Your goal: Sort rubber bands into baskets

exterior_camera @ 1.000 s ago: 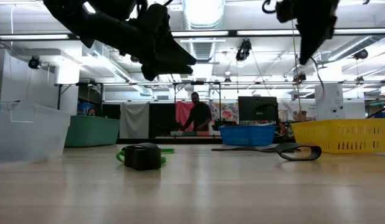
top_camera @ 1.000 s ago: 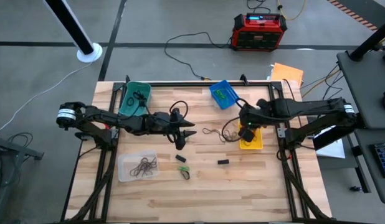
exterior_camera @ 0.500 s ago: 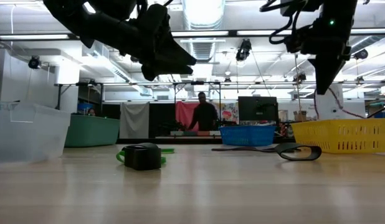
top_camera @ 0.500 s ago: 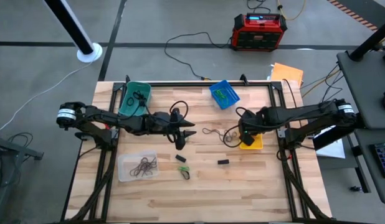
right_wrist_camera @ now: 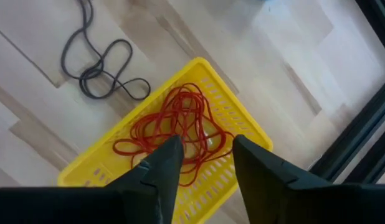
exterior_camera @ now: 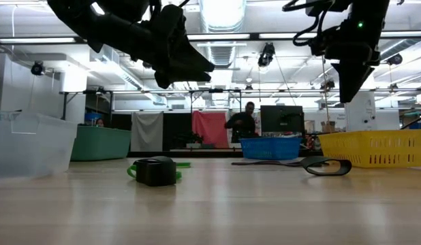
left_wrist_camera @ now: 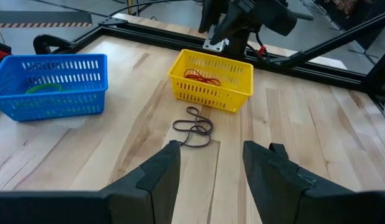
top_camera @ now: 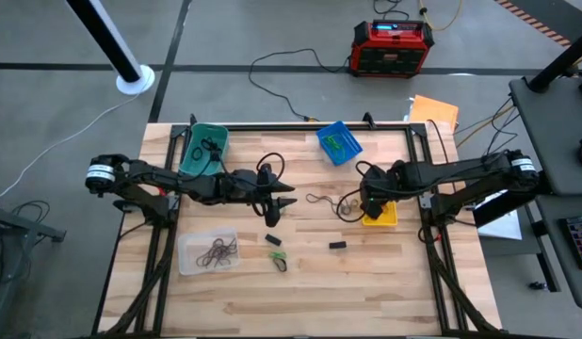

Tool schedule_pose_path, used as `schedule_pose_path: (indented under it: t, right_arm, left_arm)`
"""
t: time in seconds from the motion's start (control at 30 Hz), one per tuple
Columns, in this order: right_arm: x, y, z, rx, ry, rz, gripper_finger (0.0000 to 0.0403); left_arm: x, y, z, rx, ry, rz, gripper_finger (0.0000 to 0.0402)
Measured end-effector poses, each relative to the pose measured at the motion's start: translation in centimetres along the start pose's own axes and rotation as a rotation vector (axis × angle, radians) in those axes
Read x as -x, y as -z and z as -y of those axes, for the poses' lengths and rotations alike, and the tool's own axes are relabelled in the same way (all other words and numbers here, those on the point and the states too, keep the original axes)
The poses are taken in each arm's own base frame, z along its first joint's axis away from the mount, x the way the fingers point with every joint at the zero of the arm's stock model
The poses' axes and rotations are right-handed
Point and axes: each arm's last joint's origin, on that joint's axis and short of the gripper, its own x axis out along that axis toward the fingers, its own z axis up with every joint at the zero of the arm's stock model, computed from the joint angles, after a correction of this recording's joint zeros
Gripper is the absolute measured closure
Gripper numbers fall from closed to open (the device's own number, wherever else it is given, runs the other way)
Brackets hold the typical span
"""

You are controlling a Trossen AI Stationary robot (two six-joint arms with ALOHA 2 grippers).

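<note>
My right gripper (right_wrist_camera: 206, 146) stands open above the yellow basket (top_camera: 380, 213), pointing steeply down, with nothing between its fingers. A tangle of red rubber bands (right_wrist_camera: 180, 130) lies on that basket's floor, also visible in the left wrist view as red rubber bands (left_wrist_camera: 202, 77). A dark rubber band loop (right_wrist_camera: 102, 68) lies flat on the wood beside the basket. My left gripper (top_camera: 275, 209) hovers open and empty over the table's middle, its fingers aimed toward the dark loop (left_wrist_camera: 194, 127). In the low view my right gripper (exterior_camera: 347, 92) hangs well above the yellow basket (exterior_camera: 374, 148).
The blue basket (top_camera: 338, 143) holds green bands at the far middle. The teal basket (top_camera: 202, 149) stands at the far left, and the clear basket (top_camera: 208, 252) with dark bands at the near left. A black block (top_camera: 337, 246) and green and dark bands (top_camera: 277, 259) lie near the middle.
My right gripper has sunk toward the yellow basket, rolled a little, and opened. A red strand that hung below it half a second ago no longer hangs there.
</note>
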Motion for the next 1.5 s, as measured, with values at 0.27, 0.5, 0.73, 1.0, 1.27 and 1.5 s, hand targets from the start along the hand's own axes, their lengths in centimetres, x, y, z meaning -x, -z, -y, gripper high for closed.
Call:
schedule_pose_path:
  t: [0.27, 0.5, 0.73, 1.0, 1.27, 1.5]
  right_arm:
    - [0.2, -1.2, -0.9, 0.066, -0.089, 0.129, 0.024]
    - [0.7, -2.3, -1.6, 0.144, -0.179, 0.272, 0.023]
    - [1.2, -2.2, -1.9, 0.182, -0.234, 0.369, 0.0221]
    - [1.1, -1.6, -2.2, 0.186, -0.274, 0.414, 0.0208]
    - [-0.2, -0.7, -2.1, 0.169, -0.289, 0.43, 0.0204]
    - [-0.5, -0.7, -2.3, 0.159, -0.304, 0.454, 0.0204]
  left_arm:
    - [-0.5, -0.3, 0.2, -0.037, 0.003, 0.006, 0.0241]
    - [-5.1, 0.1, 0.7, -0.181, 0.035, -0.089, 0.0241]
    - [-10.5, 1.7, -0.2, -0.308, 0.02, -0.171, 0.0242]
    - [-14.0, 4.8, -3.7, -0.28, -0.008, -0.291, 0.0242]
    - [-14.9, 6.4, -4.7, -0.298, 0.001, -0.328, 0.0242]
    - [-15.2, 7.1, -4.7, -0.313, 0.011, -0.338, 0.0297]
